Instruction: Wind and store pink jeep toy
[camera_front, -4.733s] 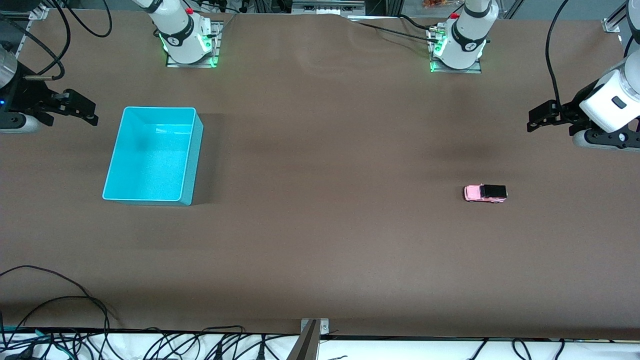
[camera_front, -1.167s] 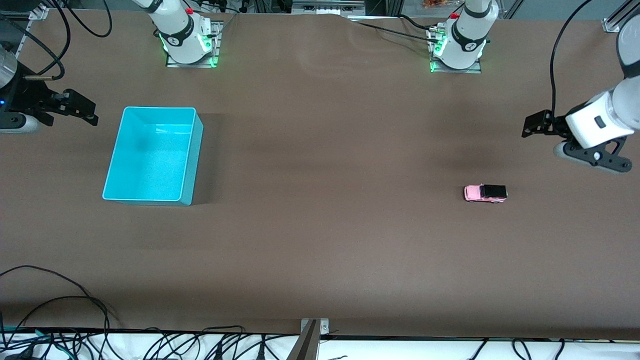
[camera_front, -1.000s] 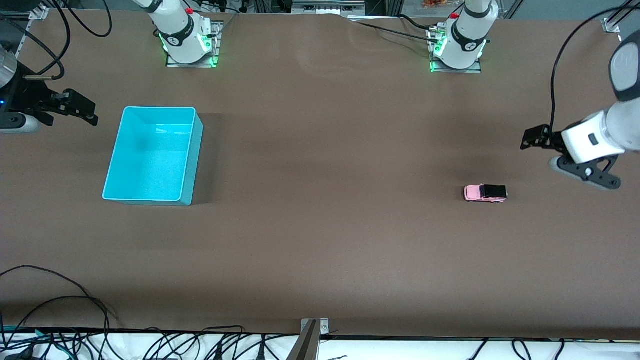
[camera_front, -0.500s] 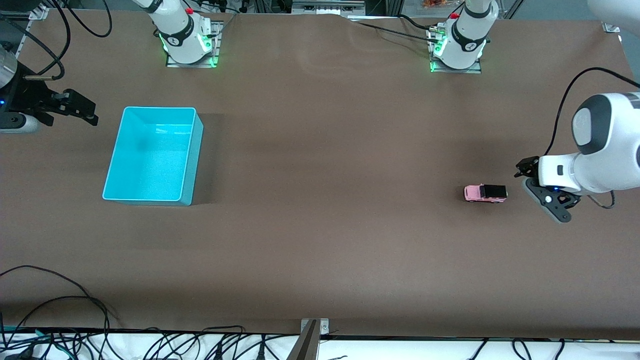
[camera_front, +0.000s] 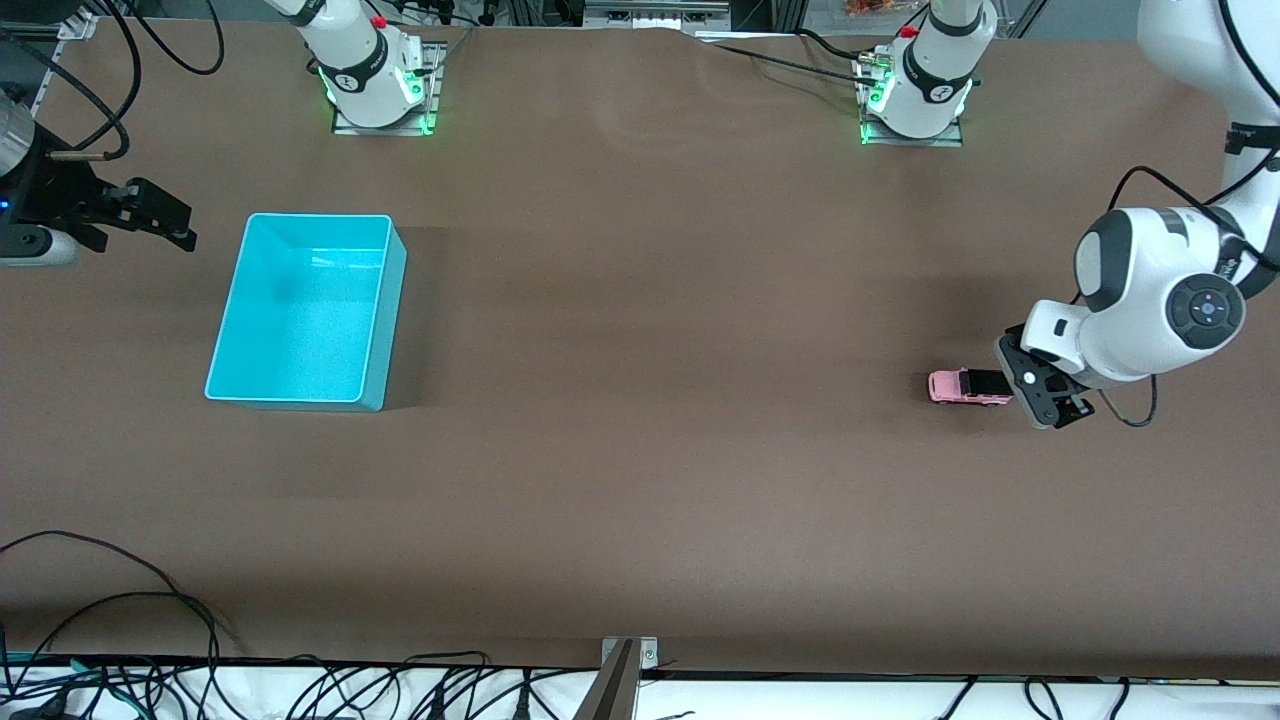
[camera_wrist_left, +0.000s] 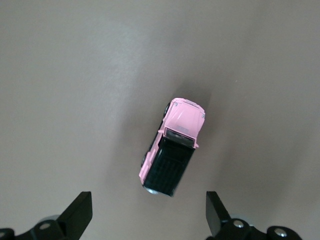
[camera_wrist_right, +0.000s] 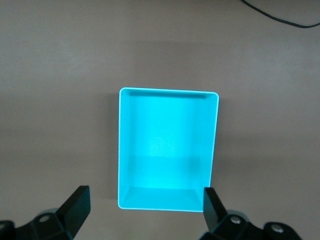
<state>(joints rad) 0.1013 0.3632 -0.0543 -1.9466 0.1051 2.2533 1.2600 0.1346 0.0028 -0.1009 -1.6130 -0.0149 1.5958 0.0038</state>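
Observation:
The pink jeep toy (camera_front: 970, 387), a tiny boxy pink car with a black roof, stands on the brown table toward the left arm's end. It also shows in the left wrist view (camera_wrist_left: 172, 148). My left gripper (camera_front: 1040, 392) is open and empty, over the table just beside the jeep's black-roofed end; its fingertips (camera_wrist_left: 80, 214) stand wide apart, apart from the car. My right gripper (camera_front: 150, 217) is open and empty, waiting beside the turquoise bin (camera_front: 240, 300) at the right arm's end. The bin, empty, also shows in the right wrist view (camera_wrist_right: 170, 93).
The two arm bases (camera_front: 375, 80) stand along the table's edge farthest from the front camera. Cables (camera_front: 100, 600) lie along the edge nearest that camera. A black cable (camera_wrist_right: 280, 17) lies on the table near the bin.
My left arm has swung down and toward the jeep, bringing its gripper from the table's end to right beside the car. The jeep, the bin and the right arm have not moved.

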